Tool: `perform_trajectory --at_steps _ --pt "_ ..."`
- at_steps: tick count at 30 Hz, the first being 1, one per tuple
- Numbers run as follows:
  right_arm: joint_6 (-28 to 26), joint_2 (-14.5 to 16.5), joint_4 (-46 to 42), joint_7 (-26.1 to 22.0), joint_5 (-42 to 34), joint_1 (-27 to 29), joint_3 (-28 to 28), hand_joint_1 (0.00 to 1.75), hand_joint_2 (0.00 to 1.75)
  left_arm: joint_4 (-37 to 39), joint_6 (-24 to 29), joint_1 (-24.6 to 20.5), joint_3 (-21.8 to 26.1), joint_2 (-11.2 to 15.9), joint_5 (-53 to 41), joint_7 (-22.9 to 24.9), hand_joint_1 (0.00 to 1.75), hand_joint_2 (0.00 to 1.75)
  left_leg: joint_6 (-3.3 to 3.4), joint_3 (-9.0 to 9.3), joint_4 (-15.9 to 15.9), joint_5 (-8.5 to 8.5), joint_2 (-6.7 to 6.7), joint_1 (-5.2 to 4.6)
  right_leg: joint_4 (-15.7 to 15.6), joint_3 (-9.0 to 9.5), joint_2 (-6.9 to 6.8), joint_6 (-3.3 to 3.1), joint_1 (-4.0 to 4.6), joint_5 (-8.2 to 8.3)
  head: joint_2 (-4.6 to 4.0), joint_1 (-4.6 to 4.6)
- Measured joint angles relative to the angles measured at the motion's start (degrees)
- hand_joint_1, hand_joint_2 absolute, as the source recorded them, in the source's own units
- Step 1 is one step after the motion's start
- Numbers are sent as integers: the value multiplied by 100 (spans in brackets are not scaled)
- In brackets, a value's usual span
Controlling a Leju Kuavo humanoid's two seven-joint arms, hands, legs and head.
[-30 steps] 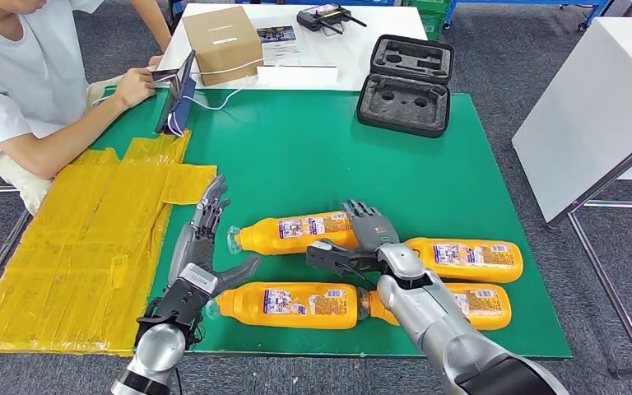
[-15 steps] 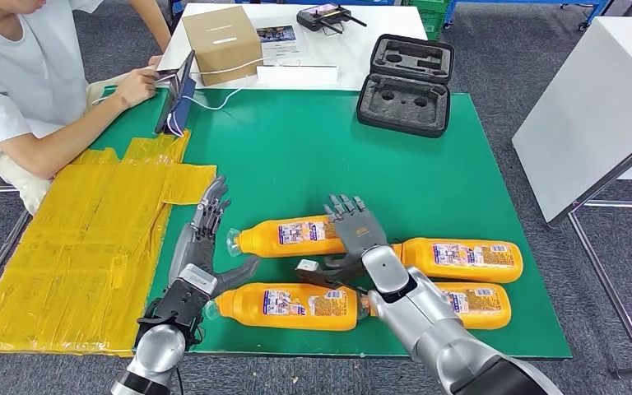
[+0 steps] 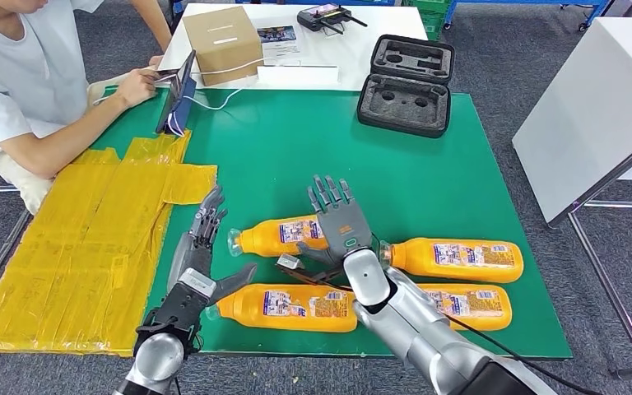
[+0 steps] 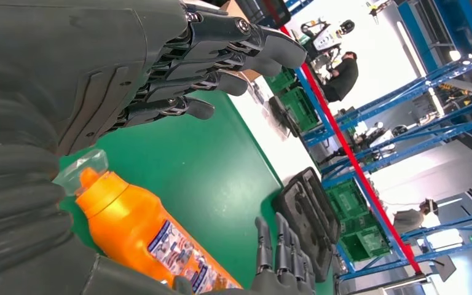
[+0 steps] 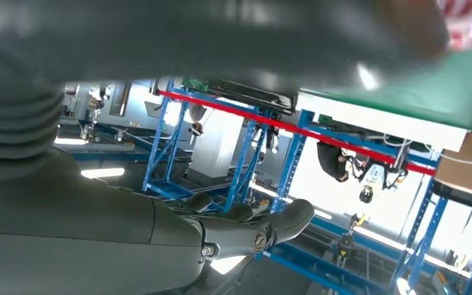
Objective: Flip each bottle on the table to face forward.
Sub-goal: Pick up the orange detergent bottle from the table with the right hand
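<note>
Four orange bottles are lying on their sides on the green bench (image 3: 428,156), in two rows of two. The right hand (image 3: 339,224) is hovering over the far-left bottle (image 3: 278,236), fingers spread apart and holding nothing. The left hand (image 3: 199,255) is waiting just beside the caps of that bottle and the near-left bottle (image 3: 284,305), fingers straight, thumb out, gripping nothing. The far-right bottle (image 3: 457,257) and near-right bottle (image 3: 469,304) are lying beyond the right arm.
</note>
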Motion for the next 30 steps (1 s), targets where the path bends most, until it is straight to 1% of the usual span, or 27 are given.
perform_trajectory --at_steps 4,7,9,11,13,15,17,20,24,30 --pt "-46 -22 -76 21 0 18 8 0 0 0 3 9 1 1 -14 4 0 175 0 0 0 0 0 0 0 0 0 0 0 0 0 1" --pt "-275 -55 -236 198 1 69 13 0 0 0 25 36 12 1 -31 16 0 175 0 0 0 0 0 0 1 0 0 0 0 0 0 0" --pt "-417 -84 -435 180 1 133 -8 0 0 0 35 64 38 0 -39 26 0 175 0 0 0 0 1 1 1 -1 0 0 1 0 0 1" --pt "-393 -82 -668 -129 -2 250 -121 0 0 0 37 82 69 0 -50 33 0 175 0 0 0 0 1 1 0 -1 0 0 1 0 0 0" --pt "-127 -22 -845 -596 -15 390 -338 0 0 0 35 86 91 0 -74 39 0 175 0 -1 0 -1 1 1 0 -1 0 0 1 -1 0 -1" --pt "227 59 -907 -954 -79 486 -571 0 0 1 20 87 100 0 -93 42 0 175 -1 -1 -1 -1 0 1 0 -2 0 0 1 -1 0 0" --pt "492 122 -875 -1183 -237 518 -767 0 0 10 -8 81 101 0 -98 44 0 175 -1 -1 -1 -1 1 1 0 -2 0 -1 1 -2 0 0" --pt "721 197 -680 -1440 -524 487 -1004 0 0 54 -56 47 101 0 -98 44 0 175 0 -1 -1 0 1 1 0 -1 0 -1 0 -1 0 1" --pt "867 276 -326 -1615 -773 355 -1189 0 175 159 -93 -26 99 -1 -89 41 0 175 1 -1 0 2 1 0 0 0 0 0 0 0 0 1" --pt "960 368 81 -1652 -860 176 -1307 0 175 310 -129 -133 90 -21 -58 27 0 175 1 -1 1 2 1 0 1 -1 0 0 0 1 0 -1"
